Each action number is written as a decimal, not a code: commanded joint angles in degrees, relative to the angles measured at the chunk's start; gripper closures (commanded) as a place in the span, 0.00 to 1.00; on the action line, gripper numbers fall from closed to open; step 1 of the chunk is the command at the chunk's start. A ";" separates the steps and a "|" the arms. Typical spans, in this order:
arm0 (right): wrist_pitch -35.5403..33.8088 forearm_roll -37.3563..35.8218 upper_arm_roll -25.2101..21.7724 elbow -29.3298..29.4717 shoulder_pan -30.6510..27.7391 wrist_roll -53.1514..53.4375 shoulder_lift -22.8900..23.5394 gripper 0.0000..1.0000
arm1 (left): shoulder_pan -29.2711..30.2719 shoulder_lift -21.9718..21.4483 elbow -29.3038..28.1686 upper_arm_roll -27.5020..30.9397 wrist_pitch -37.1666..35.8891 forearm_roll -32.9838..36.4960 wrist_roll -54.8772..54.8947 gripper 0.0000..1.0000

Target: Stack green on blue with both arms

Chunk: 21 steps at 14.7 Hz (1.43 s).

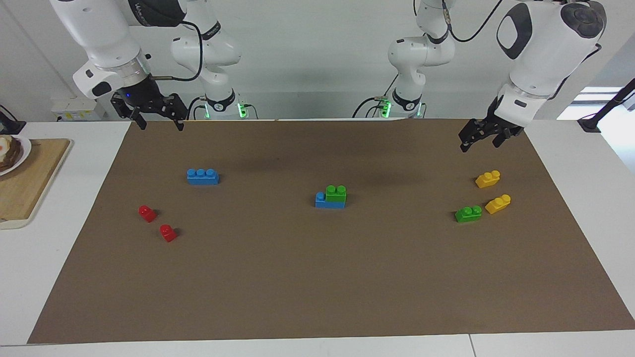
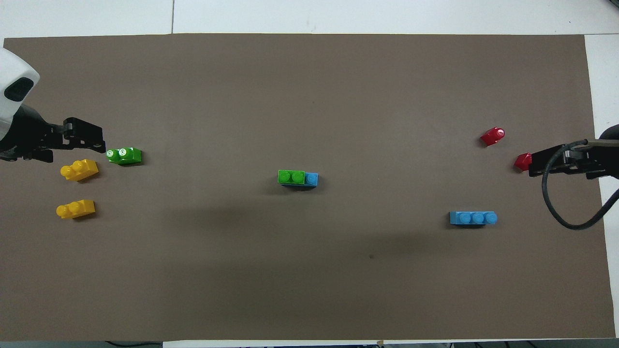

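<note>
- The landmark is the stacked pair in the middle of the brown mat [image 1: 317,277]: a green brick [image 1: 336,193] sits on a blue brick [image 1: 328,201]; the green one covers two of its studs, and the one blue stud at the right arm's end shows bare.
- A second blue brick [image 1: 203,176] lies alone on the mat, toward the right arm's end from the pair and a little nearer to the robots; nothing is on it.
- A second green brick [image 1: 468,213] lies toward the left arm's end from the pair, a little farther from the robots; just beside it is one yellow brick [image 1: 498,204]; another yellow brick [image 1: 487,179] is nearer to the robots.
- Two red bricks [image 1: 147,213] [image 1: 168,232] lie toward the right arm's end, farther from the robots than the pair.
- The left gripper [image 1: 480,140] hangs in the air over the mat's edge at the left arm's end; its fingers are released and hold nothing.
- The right gripper [image 1: 158,121] hangs over the mat's edge at the right arm's end; its fingers are spread and empty.
- On the white counter [image 1: 585,178], well apart from the pair at the right arm's end, lies a wooden board [image 1: 30,178].
</note>
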 commanded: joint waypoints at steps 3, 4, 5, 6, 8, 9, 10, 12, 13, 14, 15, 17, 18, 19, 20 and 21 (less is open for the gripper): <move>1.11 -3.91 0.47 0.58 -0.51 -1.50 0.25 0.00 | -1.64 1.11 2.16 0.44 -1.57 0.93 0.87 0.00; 1.29 -4.09 0.47 0.58 -0.51 -1.59 0.25 0.00 | -1.20 1.20 2.51 0.53 -2.10 1.10 0.96 0.00; 1.29 -4.09 0.47 0.58 -0.51 -1.68 0.25 0.00 | -1.20 1.20 2.60 0.61 -2.36 1.19 1.31 0.00; 1.29 -4.09 0.47 0.58 -0.51 -1.68 0.25 0.00 | -1.02 1.20 2.51 0.53 -2.37 1.19 2.79 0.00; 1.20 -4.09 0.47 0.58 -0.51 -1.68 0.25 0.00 | -0.76 1.11 2.34 0.79 -1.75 0.93 7.44 0.00; 1.12 -4.01 0.47 0.58 -0.51 -1.60 0.25 0.00 | -0.76 1.20 2.42 1.23 -1.49 0.75 7.37 0.00; 1.11 -4.01 0.47 0.58 -0.51 -1.60 0.25 0.00 | -0.85 1.20 2.43 1.49 -1.31 0.75 7.37 0.00; 1.29 -3.83 0.47 0.58 -0.59 -1.60 0.25 0.00 | -0.85 1.11 2.16 1.49 0.17 0.49 6.85 0.00; 1.38 -3.74 0.47 0.58 -0.59 -1.68 0.25 0.00 | -0.85 1.02 1.73 1.49 1.75 0.58 6.85 0.00; 1.38 -3.65 0.47 0.58 -0.59 -1.68 0.25 0.00 | -0.85 1.02 1.29 1.49 2.46 0.58 7.11 0.00; 1.38 -3.39 0.47 0.58 -0.59 -1.60 0.25 0.00 | -0.85 1.02 1.46 1.49 2.12 0.58 7.11 0.00; 1.29 -3.22 0.38 0.58 -0.68 -1.60 0.25 0.00 | -1.02 1.02 1.55 1.41 1.68 0.75 7.02 0.00; 1.29 -3.04 0.38 0.58 -0.68 -1.60 0.25 0.00 | -1.02 1.02 1.55 1.41 1.59 0.75 6.94 0.00; 1.29 -2.95 0.29 0.58 -0.77 -1.51 0.25 0.00 | -1.11 1.02 1.63 1.41 1.50 0.75 6.93 0.00; 1.38 -2.86 0.29 0.58 -0.77 -1.42 0.16 0.00 | -1.02 1.02 1.63 1.41 1.50 0.75 6.93 0.00; 1.38 -2.69 0.29 0.58 -0.68 -1.33 0.16 0.00 | -1.02 1.02 1.63 1.41 1.50 0.75 6.93 0.00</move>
